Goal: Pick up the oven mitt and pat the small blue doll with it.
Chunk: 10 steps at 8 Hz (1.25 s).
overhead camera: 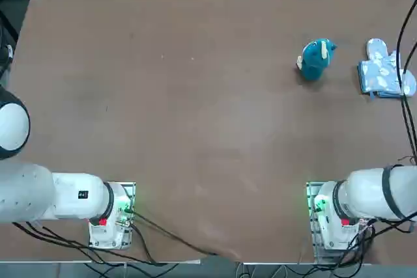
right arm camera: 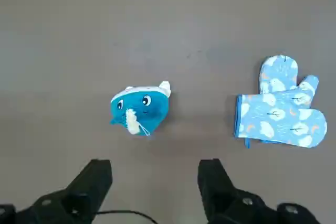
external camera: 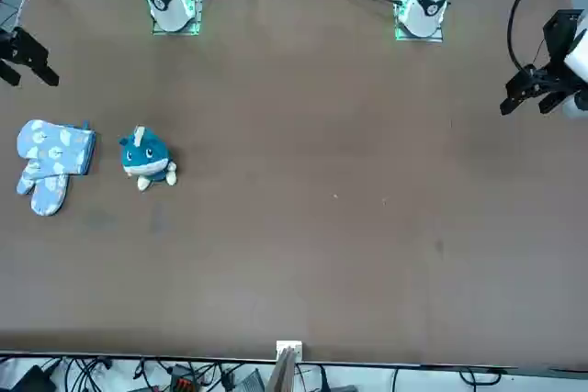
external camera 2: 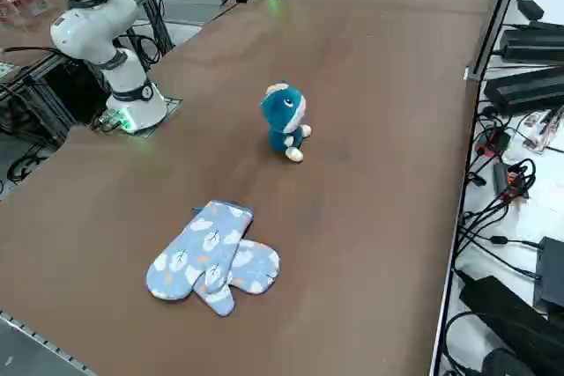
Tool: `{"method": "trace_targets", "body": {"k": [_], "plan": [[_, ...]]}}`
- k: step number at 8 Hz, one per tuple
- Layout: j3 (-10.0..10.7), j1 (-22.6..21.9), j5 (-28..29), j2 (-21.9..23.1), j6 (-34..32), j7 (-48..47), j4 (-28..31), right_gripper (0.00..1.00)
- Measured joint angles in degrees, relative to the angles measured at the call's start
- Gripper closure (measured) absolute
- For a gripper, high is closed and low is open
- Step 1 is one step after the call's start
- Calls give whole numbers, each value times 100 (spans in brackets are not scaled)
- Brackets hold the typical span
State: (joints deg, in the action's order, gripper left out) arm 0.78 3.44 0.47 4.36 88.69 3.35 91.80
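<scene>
Top view: the small blue doll (overhead camera: 316, 58) stands on the worktop (overhead camera: 195, 128) toward 2 o'clock; the oven mitt (overhead camera: 381, 71) lies at the doll's 3 o'clock, apart from it.

Right wrist view: the right claw (right arm camera: 155, 179) hangs above the worktop, fingers (right arm camera: 94, 179) spread, gripping nothing, far above the doll.

Right gripper (right arm camera: 155, 179) is held high above the table, pointed straight down, fingers (right arm camera: 94, 179) spread wide apart with nothing between them. It is seen at the front view's left edge (external camera: 26, 54).
</scene>
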Motion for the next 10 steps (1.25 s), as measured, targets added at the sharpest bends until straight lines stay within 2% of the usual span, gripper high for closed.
{"method": "trace_targets", "body": {"k": [3, 5, 8, 10], "plan": [[-1, -2, -78, -23, -81, 0, -17, 0], [-13, -7, -851, -195, 88, 15, 162, 0], [-10, 2, -2002, -478, 1120, 8, 1124, 0], [26, 114, -2320, -571, 1940, -68, 1881, 0]]}}
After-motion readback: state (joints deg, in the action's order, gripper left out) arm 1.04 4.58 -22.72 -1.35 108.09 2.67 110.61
